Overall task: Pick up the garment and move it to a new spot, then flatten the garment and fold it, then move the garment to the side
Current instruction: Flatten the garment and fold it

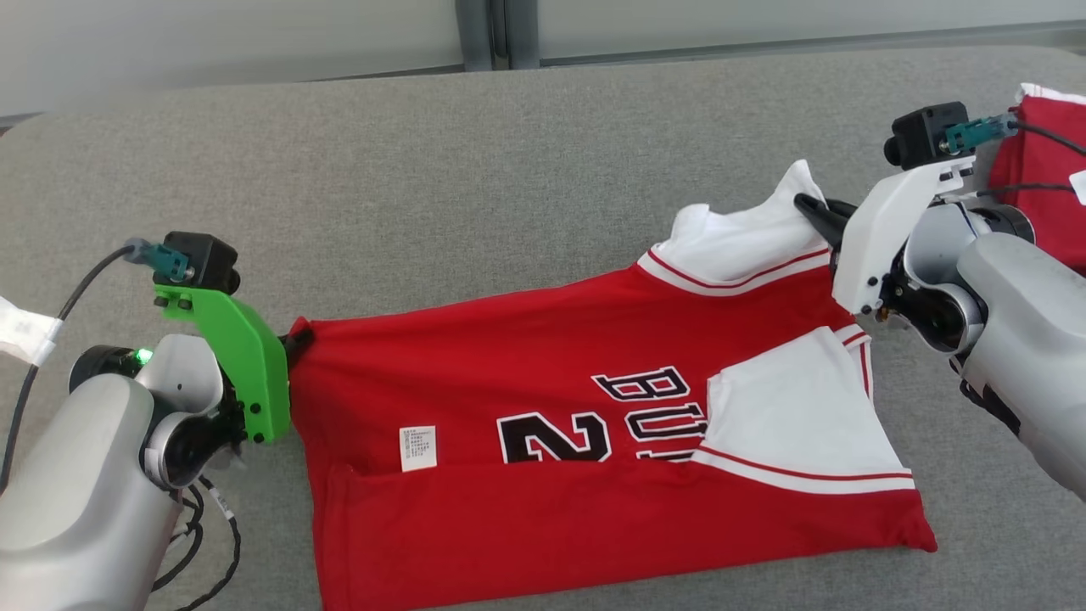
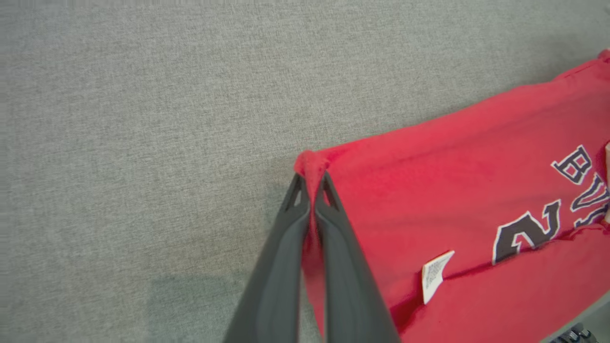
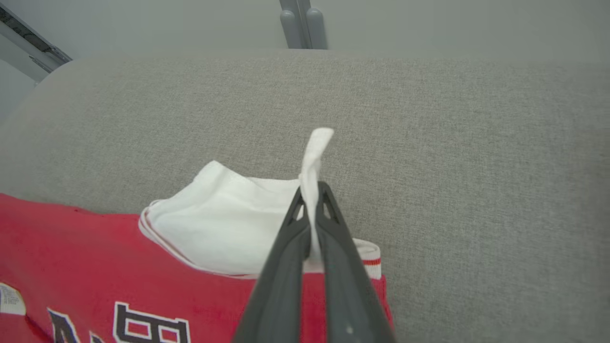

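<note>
The garment (image 1: pixel 543 407) is a red jersey with white sleeves and dark lettering, spread partly folded over the grey cushioned surface (image 1: pixel 475 170). My left gripper (image 1: pixel 297 341) is shut on its red hem corner at the left; in the left wrist view the pinched red cloth (image 2: pixel 312 171) bunches between the left gripper (image 2: pixel 312 183). My right gripper (image 1: pixel 816 210) is shut on the white sleeve (image 1: pixel 747 238) at the upper right; in the right wrist view a strip of white cloth (image 3: pixel 315 152) sticks up from the right gripper (image 3: pixel 312 190). A white care label (image 1: pixel 417 448) lies on the lower fold.
Another red and white cloth item (image 1: pixel 1044 161) lies at the far right edge behind my right arm. Dark cables (image 1: pixel 204 543) hang by my left arm. A pale wall with a grey post (image 1: pixel 496 34) backs the surface. Bare grey fabric stretches behind the garment.
</note>
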You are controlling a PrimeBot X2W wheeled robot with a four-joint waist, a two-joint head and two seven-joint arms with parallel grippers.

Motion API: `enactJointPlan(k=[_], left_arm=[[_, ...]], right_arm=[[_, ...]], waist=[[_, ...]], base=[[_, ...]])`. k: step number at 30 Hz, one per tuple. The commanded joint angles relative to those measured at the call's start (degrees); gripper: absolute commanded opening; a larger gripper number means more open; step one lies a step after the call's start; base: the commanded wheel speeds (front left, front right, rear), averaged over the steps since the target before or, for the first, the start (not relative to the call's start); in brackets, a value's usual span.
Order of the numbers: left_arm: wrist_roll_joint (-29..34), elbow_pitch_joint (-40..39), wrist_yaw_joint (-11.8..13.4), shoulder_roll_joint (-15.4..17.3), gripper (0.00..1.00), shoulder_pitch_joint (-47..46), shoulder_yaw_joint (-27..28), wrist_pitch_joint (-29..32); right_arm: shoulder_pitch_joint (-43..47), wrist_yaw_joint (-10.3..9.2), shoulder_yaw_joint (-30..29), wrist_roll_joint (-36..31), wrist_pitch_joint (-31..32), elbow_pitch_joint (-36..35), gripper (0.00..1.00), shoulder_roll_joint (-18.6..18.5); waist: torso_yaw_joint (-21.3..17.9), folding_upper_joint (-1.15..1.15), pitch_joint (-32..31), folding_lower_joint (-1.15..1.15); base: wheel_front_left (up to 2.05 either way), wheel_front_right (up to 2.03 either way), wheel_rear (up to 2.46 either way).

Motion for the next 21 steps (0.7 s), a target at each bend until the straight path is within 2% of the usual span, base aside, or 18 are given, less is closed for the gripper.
enactJointPlan(k=[1,12,16,21], left_arm=[[0.03,-0.32,-0.29,1.18,0.00,1.01,-0.55,-0.46],[-5.92,-6.64,-0.41,5.30,0.00,3.79,-6.40,-0.60],[-8.22,-10.39,-0.42,7.50,0.00,3.90,-9.47,-1.07],[-11.14,-15.08,-0.42,11.86,0.00,4.25,-13.61,0.31]], right_arm=[[0.84,-0.01,0.82,0.50,0.19,-0.88,0.00,-0.80],[4.92,-0.01,7.09,3.75,3.47,-10.76,0.00,-7.56],[5.90,-0.01,7.70,4.60,3.91,-12.73,0.00,-8.87],[7.22,0.00,8.42,5.35,4.36,-13.99,0.00,-9.78]], waist=[[-0.77,0.00,-1.72,0.00],[-2.77,0.00,-4.05,0.00],[-3.64,0.00,-4.25,0.00],[-4.32,0.00,-4.51,0.00]], base=[[0.00,0.00,0.00],[0.00,0.00,0.00],[0.00,0.00,0.00],[0.00,0.00,0.00]])
